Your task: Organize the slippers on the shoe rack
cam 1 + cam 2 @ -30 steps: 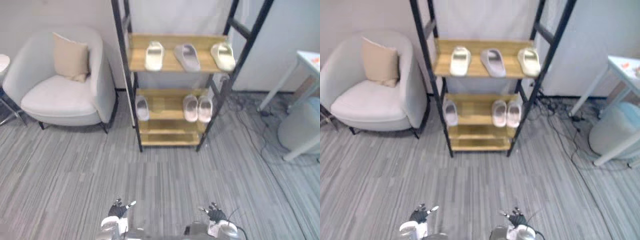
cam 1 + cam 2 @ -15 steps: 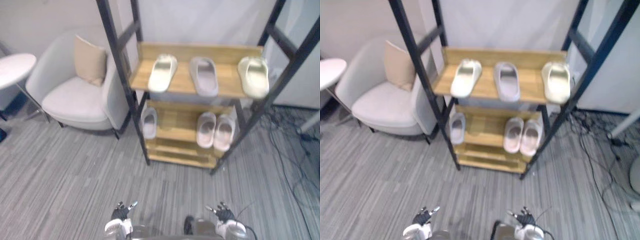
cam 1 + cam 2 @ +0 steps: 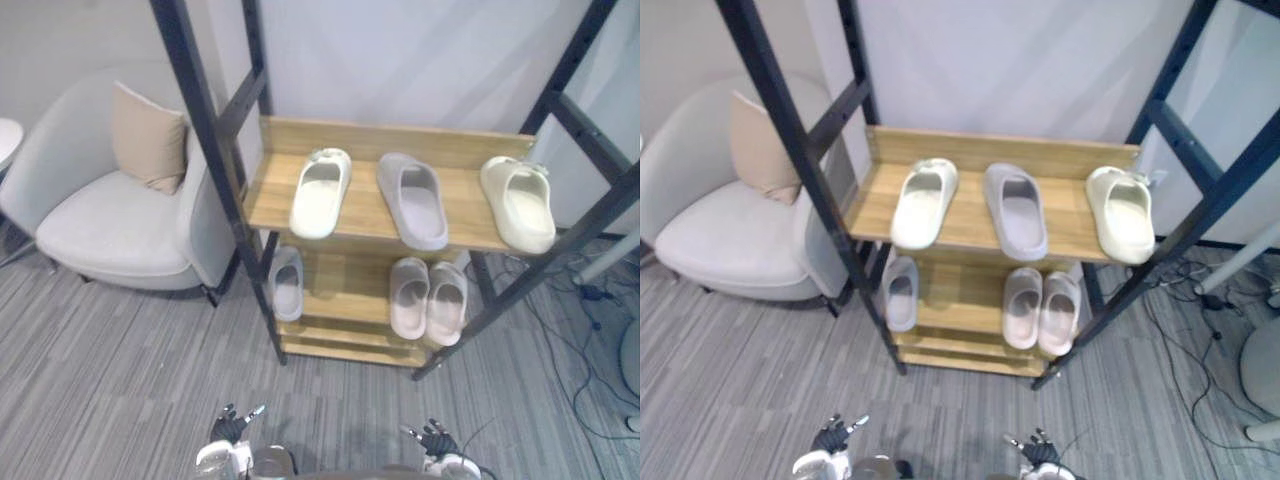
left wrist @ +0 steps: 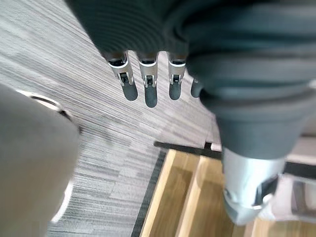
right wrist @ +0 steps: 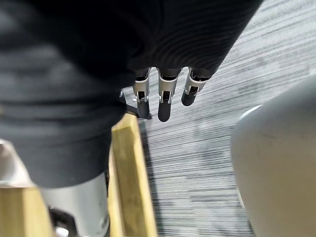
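Note:
A black-framed shoe rack (image 3: 204, 140) with wooden shelves stands ahead. Its upper shelf holds a cream slipper (image 3: 320, 192) at the left, a grey slipper (image 3: 412, 200) in the middle and a second cream slipper (image 3: 518, 203) at the right. On the shelf below lie a single grey slipper (image 3: 286, 283) at the left and a pale pink pair (image 3: 427, 298) side by side at the right. My left hand (image 3: 228, 428) and right hand (image 3: 434, 438) hang low over the floor, well short of the rack. Both hold nothing, with straight fingers (image 4: 148, 86) (image 5: 163, 96).
A light grey armchair (image 3: 100, 220) with a beige cushion (image 3: 148, 138) stands left of the rack. Cables (image 3: 590, 330) trail over the striped carpet at the right, beside a white table leg (image 3: 610, 265) and a round pale stool (image 3: 1265, 385).
The whole view has shifted as the camera came closer, so the rack looks larger and nearer. The slippers lie as before, and both hands stay low and empty.

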